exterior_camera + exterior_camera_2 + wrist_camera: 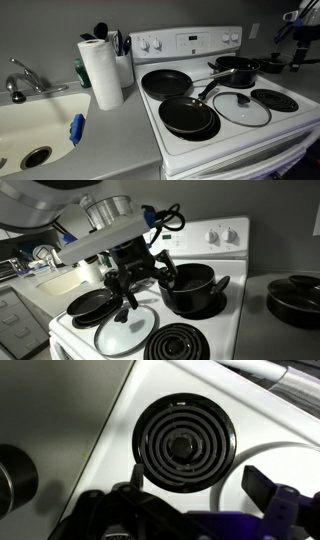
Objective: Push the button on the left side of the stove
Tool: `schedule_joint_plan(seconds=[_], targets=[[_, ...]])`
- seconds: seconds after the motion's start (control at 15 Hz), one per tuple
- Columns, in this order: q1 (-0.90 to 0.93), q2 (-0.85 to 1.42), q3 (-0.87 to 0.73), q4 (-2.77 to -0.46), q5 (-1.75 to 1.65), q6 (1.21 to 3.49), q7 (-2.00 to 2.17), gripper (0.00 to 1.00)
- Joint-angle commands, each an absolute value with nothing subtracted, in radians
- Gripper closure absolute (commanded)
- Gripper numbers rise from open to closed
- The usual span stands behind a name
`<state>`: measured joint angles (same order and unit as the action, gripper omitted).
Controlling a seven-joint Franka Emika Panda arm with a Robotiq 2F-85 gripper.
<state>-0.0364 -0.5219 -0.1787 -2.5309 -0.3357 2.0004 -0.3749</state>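
The white stove [225, 135] has four coil burners and a raised back panel with round white knobs at its left end [150, 44] and right end [231, 38]. Pans cover three burners. In an exterior view my gripper [135, 288] hangs in the air above the stove [215, 330], fingers apart and empty. Its arm shows at the top right corner in an exterior view [298, 32], far from the left knobs. The wrist view looks down on the bare coil burner [185, 445] between my open fingers [198, 485].
Two black frying pans [188, 115] sit on the left burners, a black pot [235, 72] at the back right, and a glass lid [241, 107] in the middle. A paper towel roll [101, 72], a utensil holder and a sink [30, 125] are on the left counter.
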Motion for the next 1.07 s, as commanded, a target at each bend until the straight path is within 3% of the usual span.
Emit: schedule_joint_plan(seconds=[0.0,1.0], targets=[[-0.009,-0.435,-0.18,-2.471,-0.279,2.047,-0.434,0.0],[0.121,-0.299,-0.161,-2.311,0.031,2.135,-0.689,0.0]])
